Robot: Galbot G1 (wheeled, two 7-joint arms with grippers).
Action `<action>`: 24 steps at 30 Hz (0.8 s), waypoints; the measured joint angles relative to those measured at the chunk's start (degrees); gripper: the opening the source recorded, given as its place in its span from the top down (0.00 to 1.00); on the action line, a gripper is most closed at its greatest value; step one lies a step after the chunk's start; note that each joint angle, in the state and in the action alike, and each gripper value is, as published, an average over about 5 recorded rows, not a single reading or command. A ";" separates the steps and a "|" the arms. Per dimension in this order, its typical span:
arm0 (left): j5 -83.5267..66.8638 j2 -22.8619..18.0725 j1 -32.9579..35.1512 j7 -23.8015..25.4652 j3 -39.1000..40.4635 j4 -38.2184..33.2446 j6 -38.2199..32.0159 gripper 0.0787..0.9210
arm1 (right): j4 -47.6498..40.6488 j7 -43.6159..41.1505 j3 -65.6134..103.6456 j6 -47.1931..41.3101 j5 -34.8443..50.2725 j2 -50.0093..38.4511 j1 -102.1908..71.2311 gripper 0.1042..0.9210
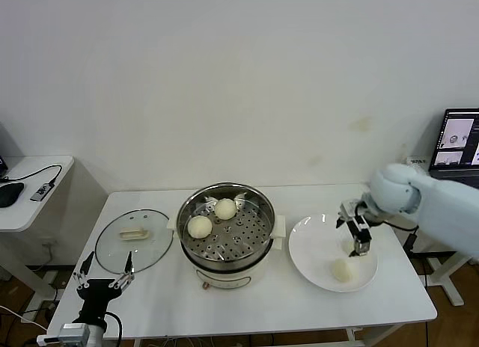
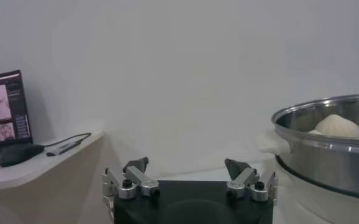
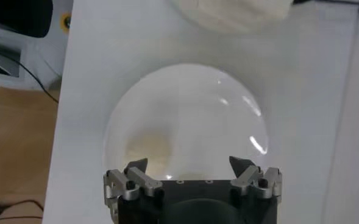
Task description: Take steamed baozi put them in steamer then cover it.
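We see the steamer (image 1: 224, 229) in the middle of the white table (image 1: 254, 302), with two baozi (image 1: 200, 226) lying on its holed tray. One more bun (image 1: 342, 270) sits on the white plate (image 1: 314, 246) just beside the pot. Our right gripper (image 1: 360, 247) hangs over that plate, close above the bun, jaws spread wide and holding nothing. The glass cover (image 1: 135, 240) lies flat on the table on the pot's other side. Our left gripper (image 1: 104, 271) waits low at the table's front edge, jaws wide too. A fourth bun may be hidden; we cannot tell.
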 measured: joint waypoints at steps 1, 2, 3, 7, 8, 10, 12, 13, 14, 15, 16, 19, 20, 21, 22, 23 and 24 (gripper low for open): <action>0.00 0.00 -0.01 0.00 0.01 0.09 0.01 0.12 | -0.26 0.14 0.55 0.00 -0.27 -0.02 -0.96 0.12; 0.00 -0.01 -0.01 0.00 0.04 0.19 0.01 0.12 | -0.52 0.28 1.07 0.00 -0.48 0.00 -1.88 0.12; 0.00 -0.03 -0.02 0.00 0.07 0.30 0.01 0.12 | -0.83 0.42 1.59 -0.01 -0.67 0.05 -2.81 0.12; 0.03 -0.06 -0.05 0.00 0.11 0.51 0.01 0.12 | -2.21 0.97 3.63 -0.08 -1.34 0.58 -6.38 0.12; 0.03 -0.06 -0.05 0.00 0.09 0.52 0.01 0.12 | -2.59 1.08 4.12 -0.12 -1.50 0.78 -7.19 0.12; 0.04 -0.04 -0.03 0.00 -0.01 0.52 0.01 0.12 | -3.35 1.29 5.06 -0.21 -1.79 1.24 -8.73 0.12; 0.04 -0.04 0.00 0.00 -0.12 0.52 0.01 0.12 | -4.03 1.44 5.87 -0.32 -2.07 1.70 -10.07 0.12; 0.04 -0.05 0.02 0.00 -0.17 0.52 0.01 0.12 | -4.36 1.51 6.24 -0.38 -2.22 1.93 -10.70 0.12; 0.04 -0.06 0.04 0.00 -0.20 0.52 0.01 0.12 | -4.68 1.58 6.59 -0.44 -2.39 2.16 -11.28 0.12; 0.04 -0.09 0.06 0.00 -0.22 0.54 0.01 0.12 | -5.00 1.64 6.91 -0.48 -2.55 2.40 -11.84 0.12; 0.05 -0.12 0.06 0.00 -0.23 0.57 0.00 0.12 | -5.31 1.71 7.22 -0.52 -2.67 2.63 -12.38 0.12; 0.05 -0.22 0.03 0.00 -0.21 0.71 -0.01 0.12 | -6.10 1.90 8.04 -0.56 -2.92 3.31 -13.82 0.12; 0.06 -0.25 0.02 -0.01 -0.19 0.75 -0.01 0.12 | -6.34 1.96 8.30 -0.58 -2.99 3.51 -14.25 0.12; 0.06 -0.28 0.02 -0.01 -0.17 0.76 -0.01 0.12 | -6.57 2.00 8.57 -0.61 -3.07 3.70 -14.67 0.12; 0.06 -0.31 0.02 -0.01 -0.15 0.77 -0.01 0.12 | -6.78 2.04 8.85 -0.65 -3.17 3.88 -15.07 0.12; 0.06 -0.34 0.02 -0.02 -0.14 0.76 -0.01 0.12 | -6.96 2.07 9.11 -0.70 -3.28 4.03 -15.42 0.12; 0.06 -0.35 0.02 -0.02 -0.13 0.76 -0.01 0.12 | -7.14 2.11 9.35 -0.76 -3.40 4.16 -15.73 0.13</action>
